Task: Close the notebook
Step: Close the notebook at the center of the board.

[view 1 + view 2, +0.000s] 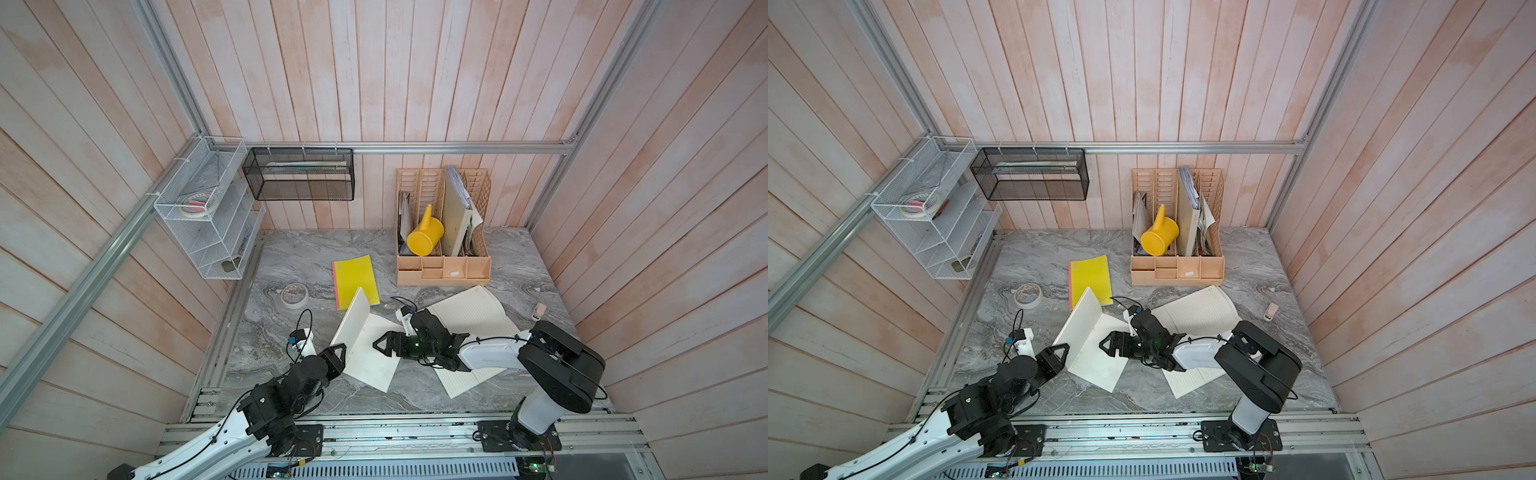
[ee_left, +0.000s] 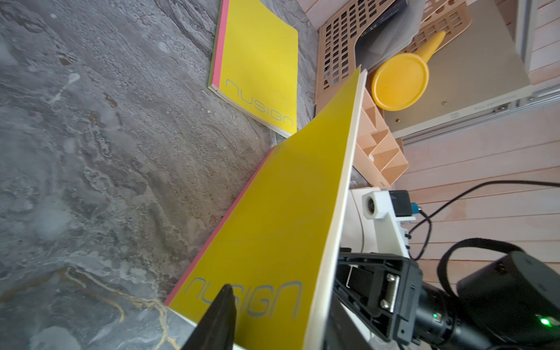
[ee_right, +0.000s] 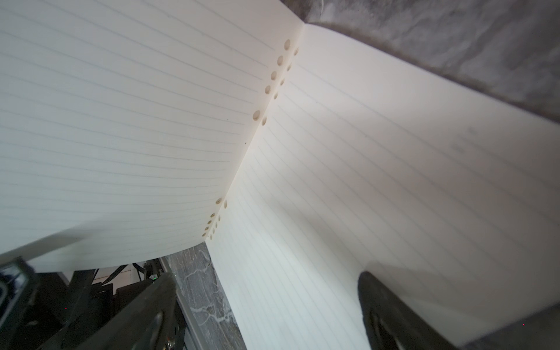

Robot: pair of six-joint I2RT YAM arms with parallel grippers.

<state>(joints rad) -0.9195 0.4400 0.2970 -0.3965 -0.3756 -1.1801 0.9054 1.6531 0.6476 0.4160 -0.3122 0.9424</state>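
Task notebook (image 1: 370,353) lies just toward 8 o'clock of the centre of the tabletop (image 1: 291,257), half shut. One half lies flat. The other half (image 1: 353,318) stands near upright from the spine, with its yellow cover (image 2: 272,227) facing 9 o'clock.

Left gripper (image 1: 337,351) sits at the standing half's near corner, on the cover side. The left wrist view shows both fingers, one on each side of the standing half. Their contact with it is not clear, so it cannot be told whether the jaws pinch the half. Likely purpose: prop the half from outside and tip it toward 3 o'clock.

Right gripper (image 1: 380,344) hovers low over the flat page, jaws wide apart, nothing between them. One finger (image 3: 394,312) is down by the lined paper. It is judged to be steadying that page so the book does not slide. It sits in the closing path and must clear first.

Nearby:
- closed yellow notebook (image 1: 355,280) at 12 o'clock
- second open lined notebook (image 1: 473,311) at 3 o'clock, under the right arm
- tape roll (image 1: 294,294) at 10 o'clock
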